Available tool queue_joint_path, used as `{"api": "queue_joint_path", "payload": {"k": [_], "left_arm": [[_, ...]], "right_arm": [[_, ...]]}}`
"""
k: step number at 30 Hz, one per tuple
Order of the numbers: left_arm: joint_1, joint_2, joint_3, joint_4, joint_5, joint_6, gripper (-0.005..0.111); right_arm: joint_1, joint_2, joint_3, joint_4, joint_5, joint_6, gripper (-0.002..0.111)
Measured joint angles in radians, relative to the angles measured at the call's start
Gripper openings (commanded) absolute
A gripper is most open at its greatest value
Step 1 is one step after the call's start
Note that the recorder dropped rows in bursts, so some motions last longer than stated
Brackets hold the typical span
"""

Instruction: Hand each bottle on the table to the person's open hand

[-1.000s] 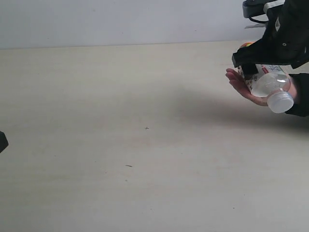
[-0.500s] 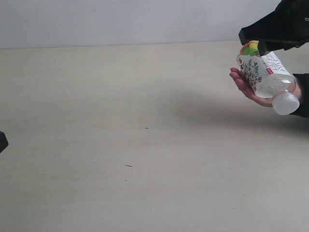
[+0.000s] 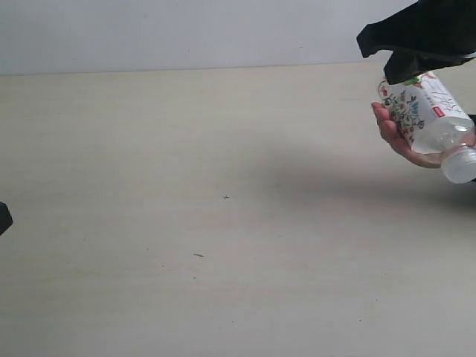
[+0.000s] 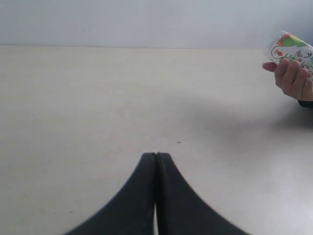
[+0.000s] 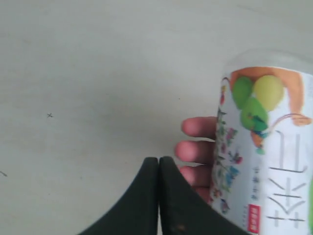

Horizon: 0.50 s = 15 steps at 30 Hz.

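The clear bottle with the white fruit-print label (image 3: 425,115) lies tilted in the person's open hand (image 3: 396,136) at the right edge of the exterior view, its white cap pointing down and outward. My right gripper (image 3: 366,39) hangs shut just above and beside it, holding nothing. In the right wrist view the bottle (image 5: 269,147) rests on the hand's fingers (image 5: 198,147), right beside my shut gripper (image 5: 159,159). My left gripper (image 4: 156,154) is shut and empty over the table (image 3: 223,223). From there I see the bottle (image 4: 293,49) far off. No other bottles are in view.
A pale wall (image 3: 186,33) runs behind the table's far edge. A black part of the left arm (image 3: 3,218) shows at the left edge of the exterior view. Small dark specks (image 3: 226,197) mark the tabletop.
My right gripper has let go of the fruit-print bottle, risen and drawn back to the right. The hand has moved right with the bottle. The left arm has not moved.
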Motion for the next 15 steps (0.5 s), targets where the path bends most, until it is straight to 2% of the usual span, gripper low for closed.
{"api": "queue_joint_path", "payload": {"k": [15], "left_arm": [[0.0,0.0,0.0,0.0,0.0,0.0,0.0]], "right_arm": [[0.0,0.0,0.0,0.047,0.004,-0.007,0.0]]}}
